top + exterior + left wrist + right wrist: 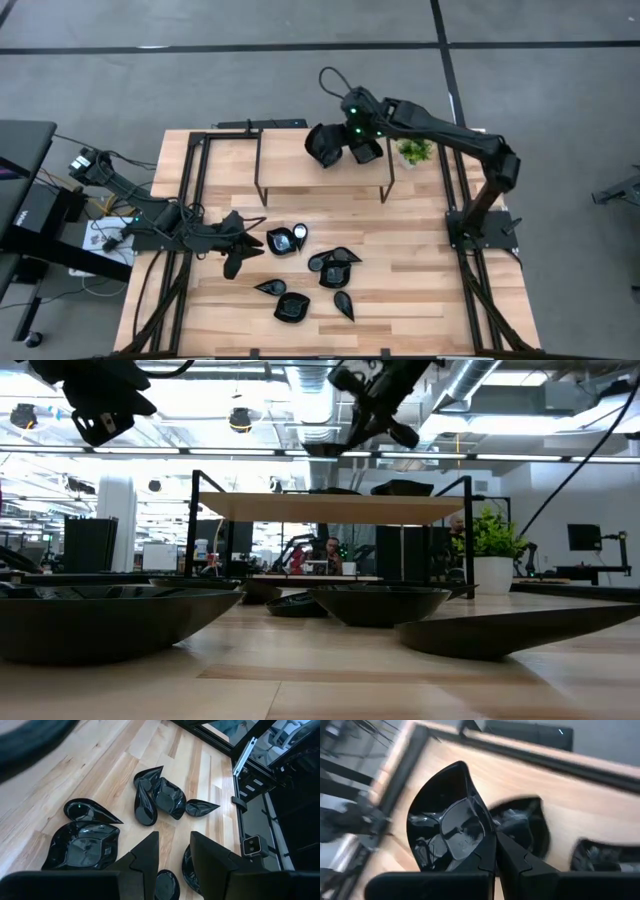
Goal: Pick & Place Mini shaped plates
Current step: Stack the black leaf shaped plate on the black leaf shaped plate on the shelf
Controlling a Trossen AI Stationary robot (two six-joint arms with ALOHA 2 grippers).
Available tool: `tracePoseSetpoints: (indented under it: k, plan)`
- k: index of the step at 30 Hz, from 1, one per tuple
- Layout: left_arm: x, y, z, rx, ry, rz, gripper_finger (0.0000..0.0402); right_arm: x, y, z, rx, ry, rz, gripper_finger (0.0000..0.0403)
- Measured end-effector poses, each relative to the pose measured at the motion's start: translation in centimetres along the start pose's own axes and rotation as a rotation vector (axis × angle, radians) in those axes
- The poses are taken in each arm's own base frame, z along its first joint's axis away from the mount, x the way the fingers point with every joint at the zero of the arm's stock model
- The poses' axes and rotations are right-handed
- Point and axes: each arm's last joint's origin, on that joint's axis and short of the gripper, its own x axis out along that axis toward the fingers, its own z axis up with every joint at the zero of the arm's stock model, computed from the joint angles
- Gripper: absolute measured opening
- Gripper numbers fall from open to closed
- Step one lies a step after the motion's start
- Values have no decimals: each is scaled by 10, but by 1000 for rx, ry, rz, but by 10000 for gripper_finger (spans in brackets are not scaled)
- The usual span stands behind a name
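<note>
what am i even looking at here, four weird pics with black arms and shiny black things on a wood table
It is a robot with two dark arms at a wooden table, seen by four cameras at once. One looks straight down, one sits at tabletop height, and one rides on each wrist.

The shiny things are mini shaped plates, small black dishes scattered on the table. A low shelf stands at the back, with a small potted plant beside it.

The right gripper is over the shelf, shut on a leaf-shaped plate; more plates show below it. The left gripper hangs above the scattered plates, jaws apart, holding nothing.
</note>
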Motion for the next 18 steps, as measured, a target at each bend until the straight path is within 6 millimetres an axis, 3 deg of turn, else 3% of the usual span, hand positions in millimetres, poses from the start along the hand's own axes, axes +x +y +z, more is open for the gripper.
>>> tracePoseSetpoints:
  k: [6,18]
  plan:
    - [0,0,0,0,0,0,113,17,-12,-5,37,90,-100,1]
    - [0,0,0,0,-1,1,113,19,-13,-6,73,97,-114,1]
